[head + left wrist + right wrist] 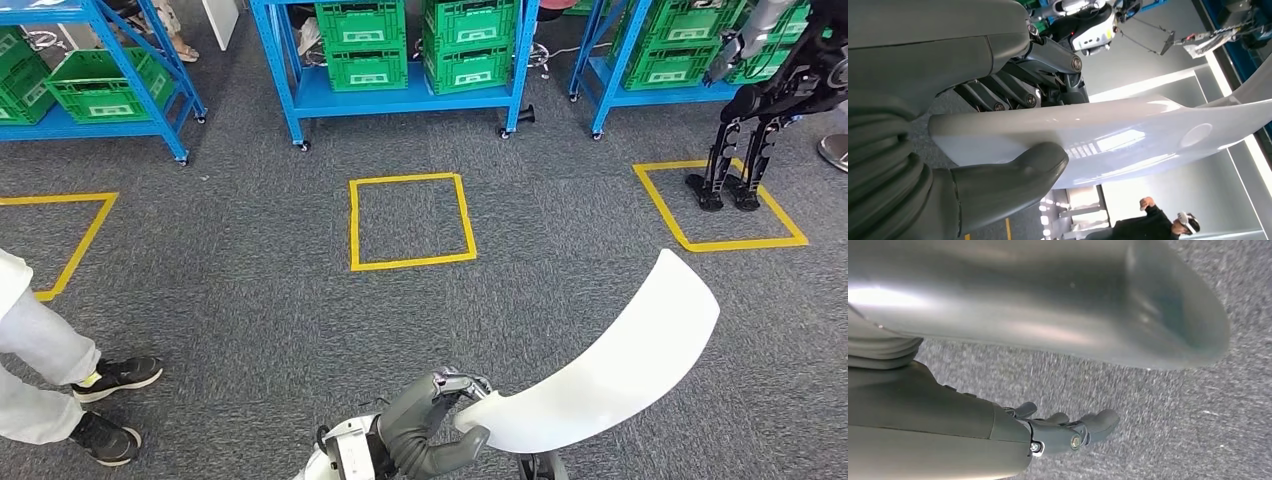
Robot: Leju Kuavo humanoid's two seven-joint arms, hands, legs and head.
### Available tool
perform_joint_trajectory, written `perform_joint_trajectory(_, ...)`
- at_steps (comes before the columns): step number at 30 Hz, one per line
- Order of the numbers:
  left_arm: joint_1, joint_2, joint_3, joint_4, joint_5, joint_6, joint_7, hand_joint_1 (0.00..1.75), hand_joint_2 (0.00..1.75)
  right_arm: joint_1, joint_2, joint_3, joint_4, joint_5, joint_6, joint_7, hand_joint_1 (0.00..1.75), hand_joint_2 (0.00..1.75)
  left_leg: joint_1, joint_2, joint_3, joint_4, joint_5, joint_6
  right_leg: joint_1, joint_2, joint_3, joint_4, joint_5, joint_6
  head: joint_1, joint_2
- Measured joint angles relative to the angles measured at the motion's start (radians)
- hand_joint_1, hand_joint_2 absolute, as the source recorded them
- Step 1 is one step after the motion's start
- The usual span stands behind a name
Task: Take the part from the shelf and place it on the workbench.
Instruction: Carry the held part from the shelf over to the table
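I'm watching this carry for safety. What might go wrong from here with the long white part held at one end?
1. The left hand grips the white part only at one end, so the long free end may lever it loose.
2. A person stands close on the left; turning might bring the part toward them.
3. Another robot stands ahead on the right, near the free end's side.

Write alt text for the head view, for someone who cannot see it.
The robot's left hand holds one end of a long, curved white part above grey carpet. Ahead are yellow taped squares and blue shelves with green crates; a person's legs stand at left.
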Motion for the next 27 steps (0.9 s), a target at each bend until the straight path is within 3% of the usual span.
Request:
perform_joint_trajectory(3, 0.002, 0.0, 0.001, -0.001, 0.0, 0.001, 0.0, 1.75, 1.75, -0.001, 0.001, -0.01, 0.0, -0.009, 0.006, -0.009, 0.0, 0.0, -0.004, 0.001, -0.007, -0.002, 0.006, 0.012, -0.002, 0.001, 0.0, -0.006, 0.0, -0.006, 0.003, 0.0)
perform_joint_trajectory(6, 0.003, 0.0, 0.003, -0.002, 0.0, 0.004, 0.0, 1.75, 1.75, -0.001, 0.001, -0.016, 0.0, -0.008, 0.004, -0.012, 0.0, 0.0, -0.007, 0.001, -0.014, 0.001, 0.013, 0.021, -0.005, 0.003, 0.001, -0.017, 0.027, 0.011, 0.005, 0.0)
perform_joint_trajectory(15, 0.008, 0.004, 0.006, -0.011, -0.005, 0.008, 0.0, 1.75, 1.75, -0.005, 0.01, -0.018, 0.0, 0.025, -0.012, -0.014, 0.0, 0.0, -0.012, -0.002, -0.024, 0.006, 0.022, 0.039, -0.012, 0.001, -0.003, -0.026, 0.045, 0.038, 0.004, 0.0)
perform_joint_trajectory(17, 0.008, 0.004, 0.006, -0.016, -0.006, 0.008, 0.0, 1.75, 1.75, -0.007, 0.013, -0.018, 0.0, 0.027, -0.011, -0.014, 0.0, 0.0, -0.006, -0.006, -0.02, -0.007, 0.034, 0.048, -0.012, 0.0, -0.017, 0.006, 0.017, 0.04, 0.006, 0.0)
perform_joint_trajectory(20, 0.011, 0.005, 0.007, -0.018, -0.009, 0.009, 0.0, 1.75, 1.75, -0.007, 0.014, -0.018, 0.0, 0.035, -0.009, -0.01, 0.0, 0.0, -0.003, -0.014, -0.029, -0.009, 0.045, 0.053, -0.011, 0.004, -0.091, 0.187, -0.089, 0.04, 0.013, 0.0)
perform_joint_trajectory(21, 0.013, 0.006, 0.008, -0.018, -0.012, 0.011, 0.0, 1.75, 1.75, -0.006, 0.015, -0.018, 0.0, 0.04, -0.008, -0.007, 0.0, 0.0, -0.003, -0.019, -0.035, -0.006, 0.046, 0.052, -0.011, 0.005, -0.112, 0.243, -0.111, 0.04, 0.014, 0.0)
perform_joint_trajectory(22, 0.015, 0.008, 0.008, -0.018, -0.016, 0.013, 0.0, 1.75, 1.75, -0.006, 0.015, -0.018, 0.0, 0.046, -0.008, -0.001, 0.0, 0.0, -0.002, -0.026, -0.04, -0.001, 0.046, 0.05, -0.012, 0.005, -0.118, 0.266, -0.116, 0.041, 0.014, 0.0)
perform_joint_trajectory(23, 0.018, 0.01, 0.008, -0.017, -0.021, 0.015, 0.0, 1.75, 1.75, -0.006, 0.015, -0.017, 0.0, 0.055, -0.009, 0.007, 0.0, 0.0, -0.001, -0.034, -0.044, 0.003, 0.046, 0.047, -0.013, 0.006, -0.103, 0.25, -0.103, 0.041, 0.015, 0.0)
perform_joint_trajectory(25, 0.02, 0.011, 0.009, -0.016, -0.027, 0.016, 0.0, 1.75, 1.75, -0.007, 0.016, -0.012, 0.0, 0.078, -0.012, 0.037, 0.0, 0.0, 0.003, -0.052, -0.051, 0.016, 0.042, 0.035, -0.018, 0.025, -0.029, 0.128, -0.059, 0.041, 0.015, 0.0)
perform_joint_trajectory(27, 0.02, 0.011, 0.009, -0.014, -0.031, 0.011, 0.0, 1.75, 1.75, -0.007, 0.016, 0.003, 0.0, 0.118, -0.021, 0.1, 0.0, 0.0, 0.004, -0.067, -0.061, 0.028, 0.036, 0.02, -0.018, 0.049, 0.025, 0.034, -0.043, 0.036, 0.017, 0.0)
